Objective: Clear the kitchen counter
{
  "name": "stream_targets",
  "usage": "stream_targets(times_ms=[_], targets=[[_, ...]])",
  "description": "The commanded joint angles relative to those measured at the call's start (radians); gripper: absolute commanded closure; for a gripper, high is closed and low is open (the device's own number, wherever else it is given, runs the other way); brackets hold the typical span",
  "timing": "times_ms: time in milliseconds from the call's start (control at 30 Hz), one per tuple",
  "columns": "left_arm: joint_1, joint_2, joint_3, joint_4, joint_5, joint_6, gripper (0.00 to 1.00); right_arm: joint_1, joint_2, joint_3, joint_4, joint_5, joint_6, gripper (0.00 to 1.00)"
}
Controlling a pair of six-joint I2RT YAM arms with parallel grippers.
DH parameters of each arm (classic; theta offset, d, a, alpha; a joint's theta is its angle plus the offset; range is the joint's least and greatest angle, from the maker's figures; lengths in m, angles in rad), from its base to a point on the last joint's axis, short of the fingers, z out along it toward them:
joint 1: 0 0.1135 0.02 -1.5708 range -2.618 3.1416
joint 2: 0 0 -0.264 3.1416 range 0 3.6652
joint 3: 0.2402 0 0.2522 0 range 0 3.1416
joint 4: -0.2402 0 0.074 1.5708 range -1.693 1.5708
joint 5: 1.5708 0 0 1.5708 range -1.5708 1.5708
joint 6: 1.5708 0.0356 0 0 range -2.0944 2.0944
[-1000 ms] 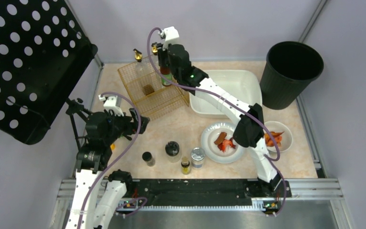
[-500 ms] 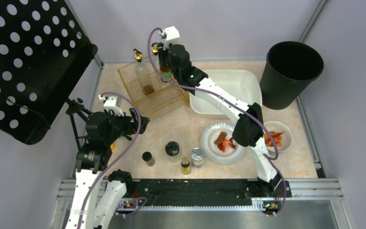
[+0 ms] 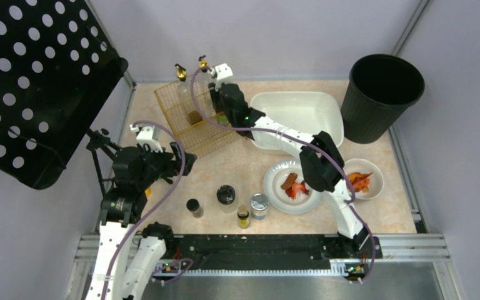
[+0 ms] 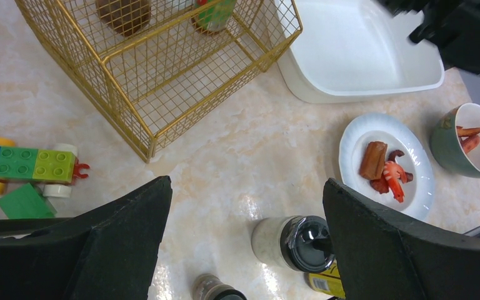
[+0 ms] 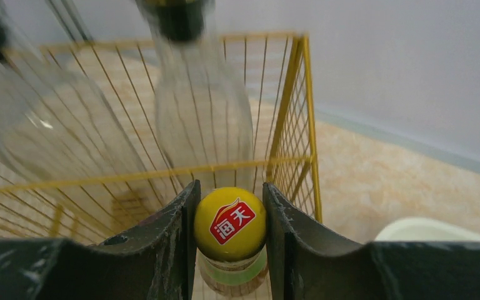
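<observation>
From above, the pale marble-patterned kitchen counter (image 3: 237, 165) fills the middle of the frame. A gold wire basket (image 3: 175, 103) stands at its upper left, a white tub (image 3: 300, 112) to the right of that, and a black bin (image 3: 381, 94) at the upper right. The right gripper (image 3: 223, 109) reaches down into the basket's far right corner. The left gripper (image 3: 184, 162) hovers at centre left. A plate (image 3: 274, 178), a bowl (image 3: 375, 169) and four small jars (image 3: 226, 195) sit toward the bottom.

In the left wrist view, the left gripper (image 4: 247, 183) has its jaws spread wide and holds nothing. The counter (image 4: 225, 150) lies beneath it, and toy blocks (image 4: 25, 165) are at the left edge.

In the right wrist view, the right gripper (image 5: 230, 200) has its fingers (image 5: 175, 237) pressed against both sides of a yellow-capped bottle (image 5: 231, 228). The basket wires (image 5: 287, 112) and clear glass bottles (image 5: 203, 119) stand just behind it. I cannot tell whether the held bottle touches the basket floor.
</observation>
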Motion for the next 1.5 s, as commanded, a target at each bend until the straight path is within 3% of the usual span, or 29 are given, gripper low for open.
stream_targets(times_ms=[0,367,400,533,800,967,1133,1167,1200,1233,1467], targets=[[-0.008,0.003,-0.007,0.041,0.007,0.006,0.05,-0.009,-0.082,-0.073,0.213,0.024,-0.009,1.0],[-0.009,0.008,-0.008,0.042,0.007,0.006,0.05,-0.01,-0.079,-0.161,0.231,0.022,0.01,1.0],[-0.009,0.009,-0.009,0.042,0.005,0.006,0.05,-0.011,-0.078,-0.156,0.224,0.02,0.011,0.97],[-0.009,0.009,-0.01,0.041,0.005,0.005,0.05,-0.011,-0.091,-0.145,0.21,0.023,0.011,0.66],[-0.009,0.013,-0.007,0.041,0.004,0.006,0.05,-0.009,-0.147,-0.121,0.183,0.017,-0.004,0.36],[-0.009,0.014,-0.006,0.041,-0.003,0.007,0.05,-0.009,-0.166,-0.078,0.141,0.012,-0.011,0.3],[-0.009,0.028,0.0,0.043,-0.001,0.001,0.05,0.002,-0.277,-0.153,0.131,-0.011,-0.006,0.27],[-0.009,0.034,0.005,0.043,0.004,-0.004,0.05,0.009,-0.314,-0.182,0.129,-0.012,-0.009,0.24],[-0.009,0.041,0.01,0.047,0.014,-0.009,0.05,0.016,-0.35,-0.207,0.122,-0.009,-0.011,0.11],[-0.009,0.045,0.013,0.051,0.023,-0.014,0.05,0.023,-0.392,-0.237,0.11,-0.006,-0.012,0.09],[-0.017,0.048,0.019,0.073,0.231,-0.056,0.04,0.055,-0.693,-0.453,-0.144,0.012,0.09,0.08]])
